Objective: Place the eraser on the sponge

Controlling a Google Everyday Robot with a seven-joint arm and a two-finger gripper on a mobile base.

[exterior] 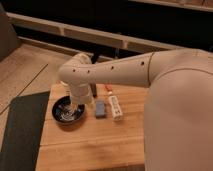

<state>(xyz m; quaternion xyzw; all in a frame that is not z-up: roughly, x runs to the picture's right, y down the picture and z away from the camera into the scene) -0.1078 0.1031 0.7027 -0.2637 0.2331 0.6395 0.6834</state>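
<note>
Frankly, the eraser was not on the sponge at this moment — the sponge's blue-grey top lay bare on the wooden table, with nothing black on it. My gripper hung well above the table just behind the sponge, toward the side where the black bowl stood close by. The white tube lay just beside the sponge on its other side. The hand was part open, but I could not tell whether it held anything — my own wrist hid most of it. A small dark shape showed just behind the sponge, but whether it was the eraser or part of the hand I could not say. As I judged it, setting the eraser down on the sponge was left to do.
</note>
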